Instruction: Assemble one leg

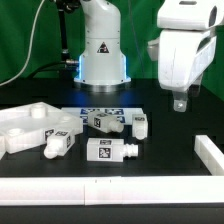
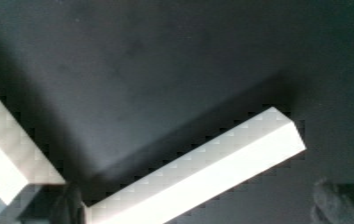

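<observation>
We see the pincer (image 1: pixel 180 103) wide open and empty (nothing held), high above the surface (image 1: pixel 170 172). The leg (image 1: pixel 140 123), nearest of 4, lies below it toward the exterior view's left.

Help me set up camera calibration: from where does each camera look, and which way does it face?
Exterior view: off the arm, across the black table from the robot base, facing it and angled down on the legs; shows the base and the end effector, at the exterior view's right.
Wrist view: on the wrist, looking down at white rails on the table; only the open end effector's dark fingertips show.
Shared: the black table, probably the white rails.
</observation>
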You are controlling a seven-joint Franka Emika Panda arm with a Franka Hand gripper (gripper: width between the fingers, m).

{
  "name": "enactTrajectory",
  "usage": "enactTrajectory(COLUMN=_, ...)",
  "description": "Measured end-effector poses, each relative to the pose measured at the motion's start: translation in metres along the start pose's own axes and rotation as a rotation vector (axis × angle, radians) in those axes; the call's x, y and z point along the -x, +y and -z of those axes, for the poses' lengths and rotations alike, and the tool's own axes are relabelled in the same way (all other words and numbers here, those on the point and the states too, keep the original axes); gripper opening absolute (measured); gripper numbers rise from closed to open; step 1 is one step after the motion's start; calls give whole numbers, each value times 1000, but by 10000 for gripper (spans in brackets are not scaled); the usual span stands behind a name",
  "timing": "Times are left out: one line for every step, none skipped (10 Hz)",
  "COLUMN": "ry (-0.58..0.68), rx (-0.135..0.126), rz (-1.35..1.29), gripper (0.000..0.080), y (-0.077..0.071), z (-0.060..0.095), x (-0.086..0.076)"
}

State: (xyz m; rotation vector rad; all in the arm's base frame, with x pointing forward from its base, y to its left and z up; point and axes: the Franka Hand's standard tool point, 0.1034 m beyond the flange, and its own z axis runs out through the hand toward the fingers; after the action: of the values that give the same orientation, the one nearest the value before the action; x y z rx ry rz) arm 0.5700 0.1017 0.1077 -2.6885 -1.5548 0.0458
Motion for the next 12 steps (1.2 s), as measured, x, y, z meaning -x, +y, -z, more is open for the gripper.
enactTrajectory(ry=0, rx=0, rz=0, gripper=649, y=0, z=0, x=0)
enactTrajectory(ry=0, rx=0, rz=0, gripper=649, y=0, z=0, x=0)
enactTrajectory(ry=0, rx=0, rz=0, gripper=649, y=0, z=0, x=0)
enactTrajectory(ry=0, rx=0, rz=0, gripper=649, y=0, z=0, x=0)
enactTrajectory(ry=0, rx=0, rz=-1, gripper=649, y=0, z=0, x=0)
enactTrajectory(ry=-1, rx=-1, rz=-3, gripper=649, y=0, z=-1, x=2)
enactTrajectory(ry=-1, rx=2, rz=81, gripper=649, y=7, z=-7, x=16)
enactTrajectory(ry=-4, rx=2, rz=138, gripper=649, y=17, z=-17, x=40)
enactTrajectory(ry=-5, rx=-4, rz=175, gripper=649, y=23, z=-25, x=57)
enactTrajectory(ry=3, rx=2, rz=211, gripper=649, y=29, z=-34, x=67)
enactTrajectory(ry=3, rx=-12, rz=245, gripper=649, y=34, z=-47, x=80)
enactTrajectory(ry=2, rx=-25, rz=249, gripper=649, y=40, z=-56, x=86)
